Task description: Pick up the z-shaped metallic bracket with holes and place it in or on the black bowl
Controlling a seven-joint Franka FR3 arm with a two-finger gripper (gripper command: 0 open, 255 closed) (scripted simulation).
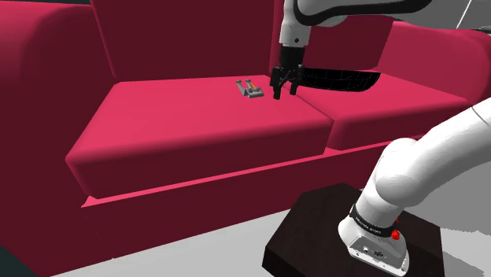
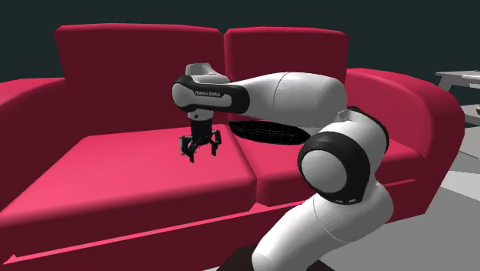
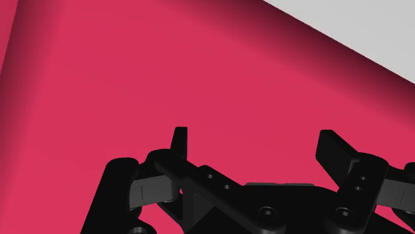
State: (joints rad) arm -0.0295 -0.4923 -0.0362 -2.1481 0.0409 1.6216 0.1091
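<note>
The end effector (image 1: 283,93) stands wide open and empty. In the wrist view its two fingers (image 3: 179,139) are set well apart with bare red cushion between them. It hangs low over the red sofa (image 1: 197,130), just beside the rim of the black bowl (image 1: 338,79). The small grey metallic bracket (image 1: 250,89) lies flat on the seat cushion, near the bowl, on the far side of the end effector from it.

The main risk is a miss. Closing here would clasp nothing, because the end effector sits between bowl and bracket, not over the bracket.

A sideways slide at this height could let a fingertip nudge the bracket farther from the bowl. The bracket is low and thin, so a shallow descent may pinch only an edge and let it slip. On the return, the bowl's near rim is close enough to be struck.
</note>
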